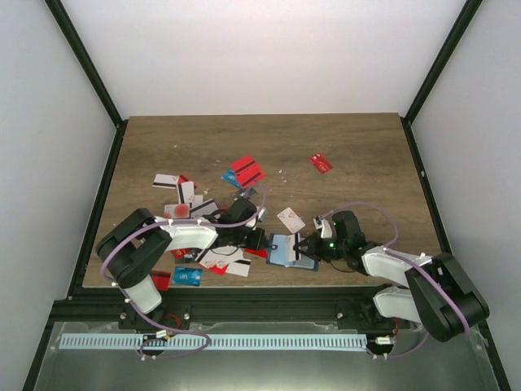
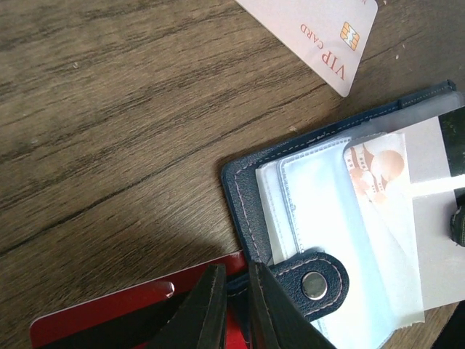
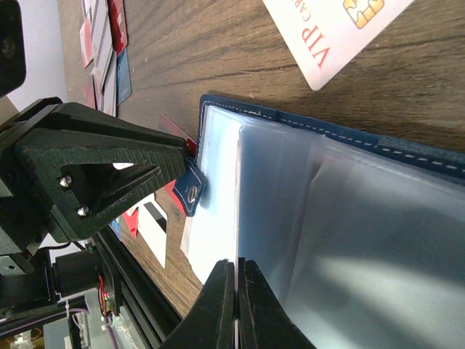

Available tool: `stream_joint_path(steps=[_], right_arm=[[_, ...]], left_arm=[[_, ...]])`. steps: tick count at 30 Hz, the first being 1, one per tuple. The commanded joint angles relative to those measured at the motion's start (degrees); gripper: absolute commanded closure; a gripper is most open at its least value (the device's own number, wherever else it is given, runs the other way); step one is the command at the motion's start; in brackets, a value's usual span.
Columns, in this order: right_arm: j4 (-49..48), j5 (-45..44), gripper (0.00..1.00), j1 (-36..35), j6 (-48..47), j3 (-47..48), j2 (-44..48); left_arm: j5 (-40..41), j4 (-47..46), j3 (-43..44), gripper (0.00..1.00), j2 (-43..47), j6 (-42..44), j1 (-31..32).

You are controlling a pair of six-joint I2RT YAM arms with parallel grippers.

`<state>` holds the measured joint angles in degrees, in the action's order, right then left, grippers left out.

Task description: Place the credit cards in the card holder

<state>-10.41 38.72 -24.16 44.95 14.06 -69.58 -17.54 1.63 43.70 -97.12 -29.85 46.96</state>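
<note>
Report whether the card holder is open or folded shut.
Open. The card holder lies spread on the table, its clear sleeves exposed and its tab clasp unfastened, snap showing.

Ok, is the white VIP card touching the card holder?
Apart. The left wrist view shows a strip of bare table between the VIP card corner and the card holder stitched edge.

One open navy card holder (image 1: 281, 248) lies on the one bench (image 1: 366, 138). About twenty loose credit cards (image 1: 247, 171) show, overlapping too much for an exact count. One red card (image 1: 321, 163) lies alone at 1 o'clock, one white VIP card (image 1: 291, 218) sits near centre, and the rest are heaped toward 8 o'clock. There are two pincers, the left pincer (image 2: 236, 270) and the right pincer (image 3: 236, 265).
</note>
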Motion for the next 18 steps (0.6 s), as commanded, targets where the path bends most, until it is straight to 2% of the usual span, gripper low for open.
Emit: stream_joint_path(steps=[1, 18], right_arm=[[-4.6, 0.8, 0.99, 0.5, 1.9, -0.8, -1.0], [-12.5, 4.1, 0.99, 0.5, 4.3, -3.1, -7.2]], left_arm=[[-1.2, -0.8, -1.7, 0.89, -0.6, -1.6, 0.2], [-2.2, -5.0, -7.4, 0.91, 2.9, -9.9, 0.6]])
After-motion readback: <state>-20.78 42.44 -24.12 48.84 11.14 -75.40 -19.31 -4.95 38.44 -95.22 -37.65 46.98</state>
